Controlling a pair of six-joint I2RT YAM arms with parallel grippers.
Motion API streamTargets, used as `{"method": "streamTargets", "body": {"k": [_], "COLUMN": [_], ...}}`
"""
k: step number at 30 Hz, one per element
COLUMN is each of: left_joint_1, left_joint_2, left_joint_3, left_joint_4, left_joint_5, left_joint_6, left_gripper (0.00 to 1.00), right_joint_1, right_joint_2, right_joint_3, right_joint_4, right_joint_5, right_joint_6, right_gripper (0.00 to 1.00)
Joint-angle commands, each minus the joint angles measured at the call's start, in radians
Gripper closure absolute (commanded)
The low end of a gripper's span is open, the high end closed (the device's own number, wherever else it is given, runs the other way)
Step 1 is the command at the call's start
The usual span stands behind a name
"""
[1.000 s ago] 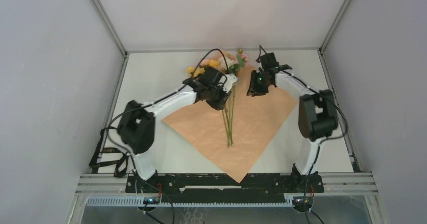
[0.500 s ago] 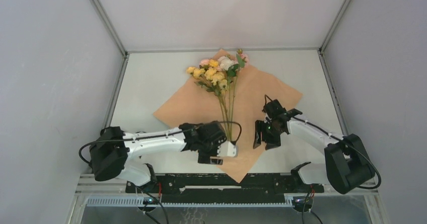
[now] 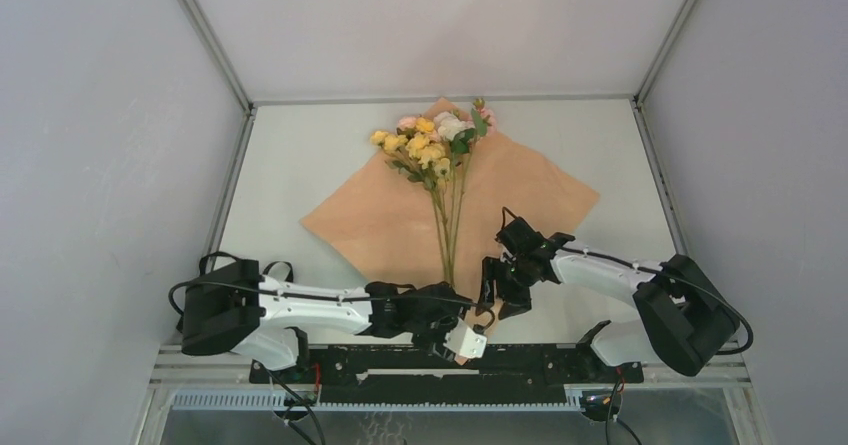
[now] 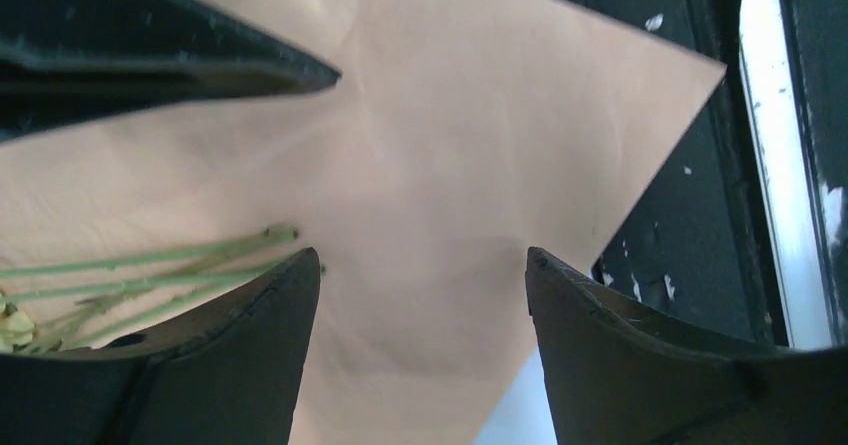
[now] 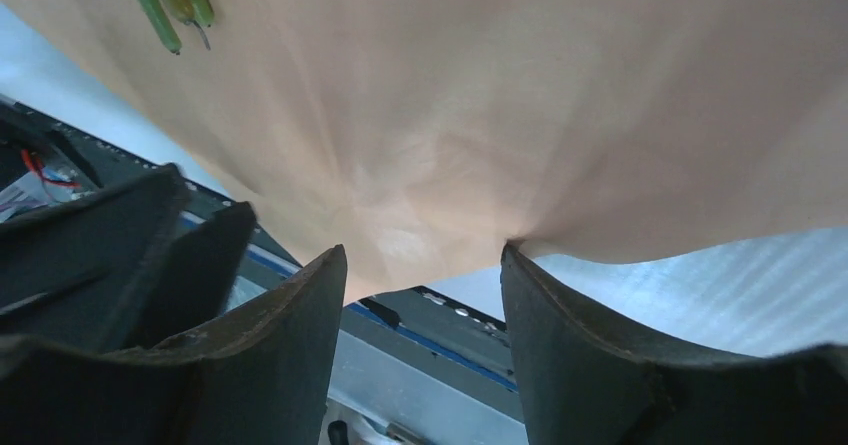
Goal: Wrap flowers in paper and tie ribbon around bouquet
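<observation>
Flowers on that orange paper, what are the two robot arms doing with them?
The flowers lie loose on the peach paper, with the blooms at the far corner and the stems pointing toward the robot. Nothing is wrapped yet. The left end effector and the right end effector hang low by the paper's near corner. Both are open and holding nothing.
</observation>
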Motion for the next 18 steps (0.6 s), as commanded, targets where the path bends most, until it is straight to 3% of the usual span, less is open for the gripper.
{"method": "streamTargets", "body": {"k": [1,4,9,12,18], "left_joint_1": [-0.021,-0.02,-0.025,-0.061,-0.074], "left_joint_2": [0.038,0.037,-0.028,-0.062,-0.053], "left_joint_3": [0.028,0.044,0.077,0.035,0.015], "left_joint_4": [0.092,0.051,-0.158,-0.134,-0.092], "left_joint_5": [0.027,0.049,0.103,0.077,0.087], "left_joint_6": [0.019,0.034,0.072,0.059,0.071], "left_gripper": [0.21,0.2,0.16,0.04,0.0], "right_joint_1": [-0.004,-0.014,-0.023,-0.024,-0.023], "right_joint_2": [0.029,0.041,0.073,0.074,0.052], "right_joint_3": [-0.018,-0.018,-0.018,-0.018,-0.018], "right_joint_4": [0.127,0.182,0.239,0.254,0.254], "right_joint_5": [-0.057,-0.096,-0.128,-0.148,-0.135], "right_joint_6": [0.038,0.048,0.055,0.063,0.073], "right_gripper": [0.33,0.34,0.35,0.36,0.37]}}
